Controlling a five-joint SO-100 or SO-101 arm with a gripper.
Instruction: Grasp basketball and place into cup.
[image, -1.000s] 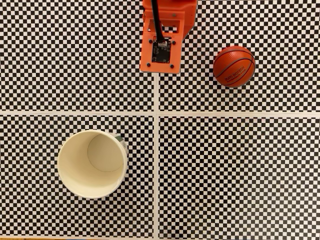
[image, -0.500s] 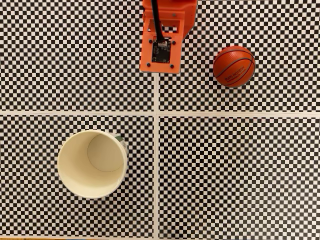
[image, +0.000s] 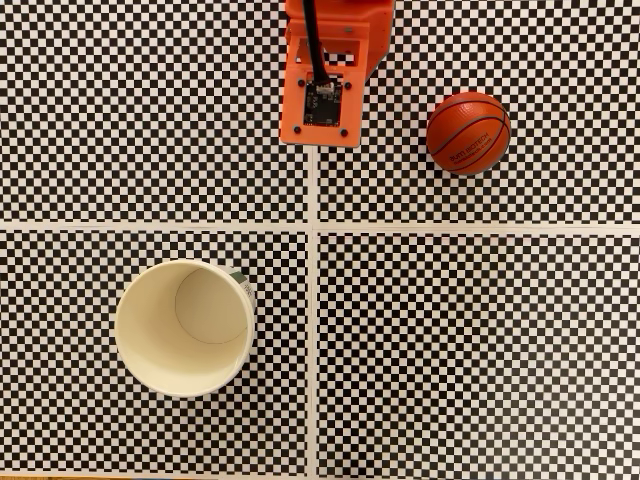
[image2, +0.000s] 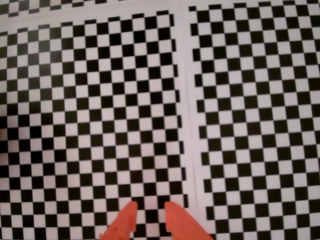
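Checkerboard mat (image: 480, 350) everywhere. Arm (image: 325, 75) sits top centre in the fixed view; ball (image: 468, 132) lies just right of it, cup (image: 184, 327) lower left. In the wrist view the gripper (image2: 149, 206) holds nothing, fingertips slightly parted.

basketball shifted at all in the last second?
No. In the fixed view the basketball sits at the same spot right of the orange arm, above the white seam line.

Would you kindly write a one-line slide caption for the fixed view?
Orange arm at top centre, basketball to its right, empty cup upright at lower left on checkerboard table.
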